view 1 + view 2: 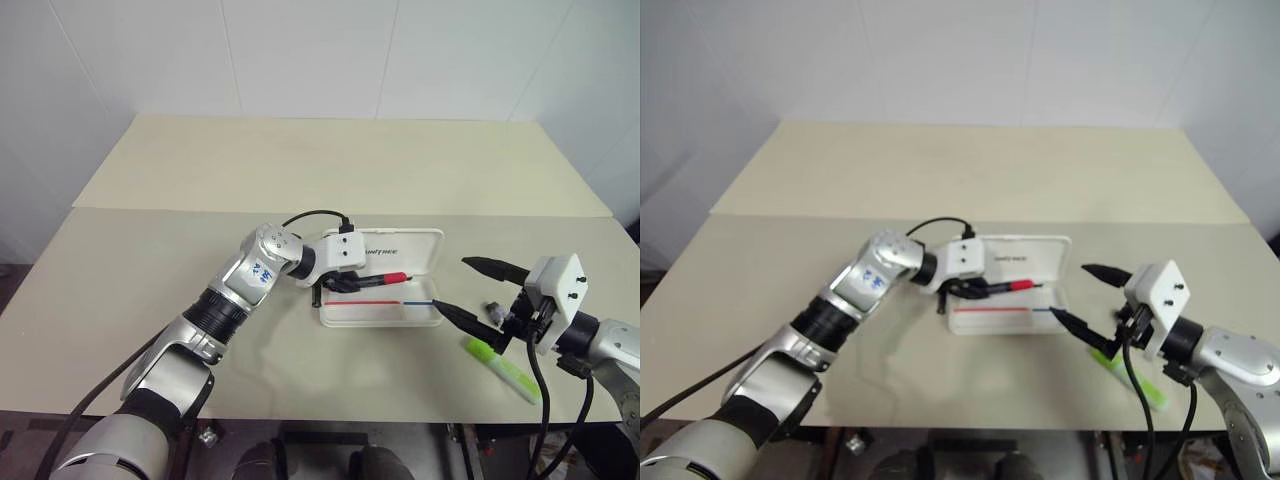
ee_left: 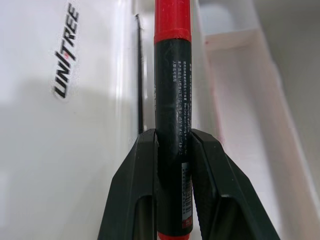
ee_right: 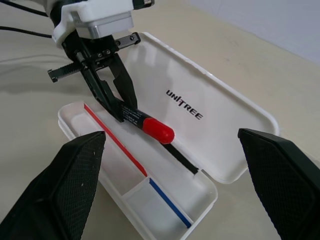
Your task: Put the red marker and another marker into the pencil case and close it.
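red marker (image 3: pixel 145 123) clamped in left gripper (image 3: pixel 116 107), right gripper (image 1: pixel 455 291) wide

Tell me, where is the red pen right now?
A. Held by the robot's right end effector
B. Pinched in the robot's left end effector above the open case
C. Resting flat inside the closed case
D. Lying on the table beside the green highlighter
B: the left end effector is clamped on the red pen over the open white case, while the green highlighter lies on the table.
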